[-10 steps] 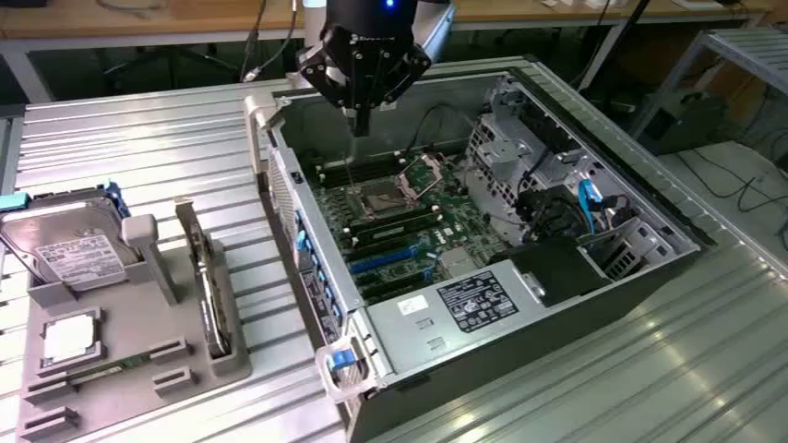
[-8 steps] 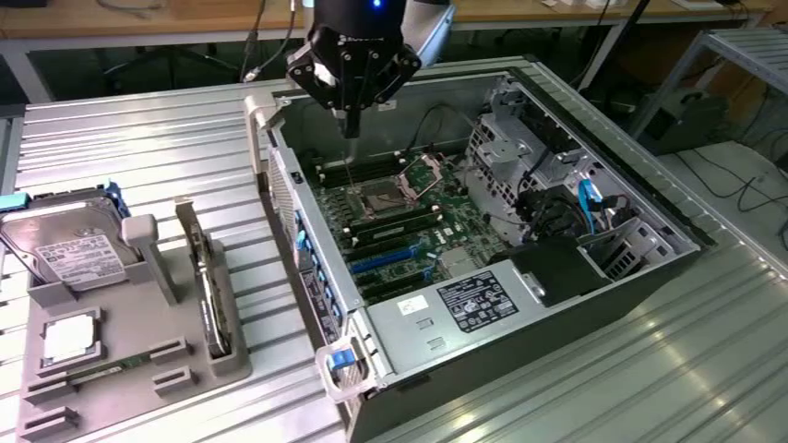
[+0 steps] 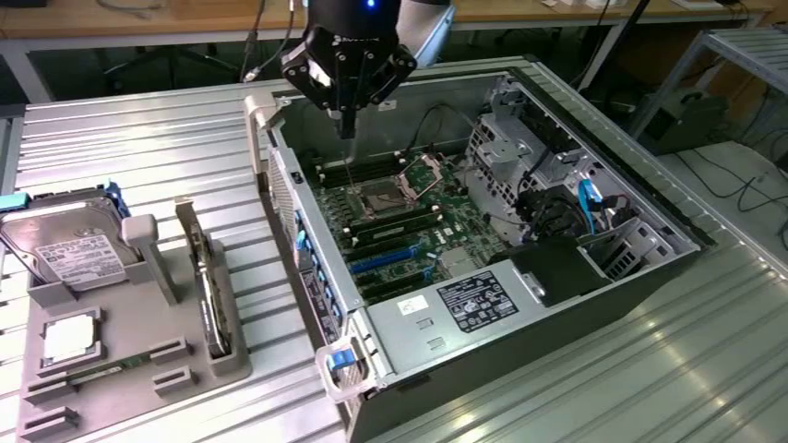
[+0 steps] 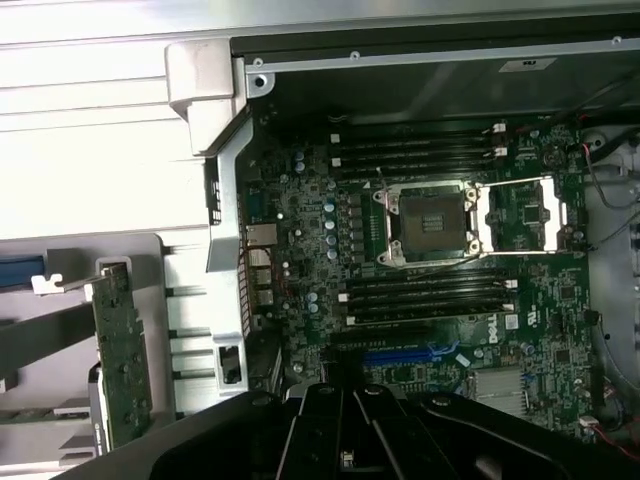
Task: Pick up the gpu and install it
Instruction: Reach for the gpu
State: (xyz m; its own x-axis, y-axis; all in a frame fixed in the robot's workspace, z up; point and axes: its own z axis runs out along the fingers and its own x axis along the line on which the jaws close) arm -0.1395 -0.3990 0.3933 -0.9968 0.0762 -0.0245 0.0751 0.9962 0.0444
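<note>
The gripper (image 3: 349, 129) is black and a bit shiny, wide up high and thin at the tip, like a beak. Tiny white letters (image 3: 352, 40) sit on its front. A small blue light (image 3: 365, 4) glows above. The arm (image 3: 427, 32) behind is smooth silver-grey.

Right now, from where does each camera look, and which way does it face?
Exterior view: high, off the arm, looking down at the open computer case; the end effector shows above it.
Wrist view: on the wrist, facing down into the case; the end effector shows.
Shared: the CPU socket and the gpu.
</note>
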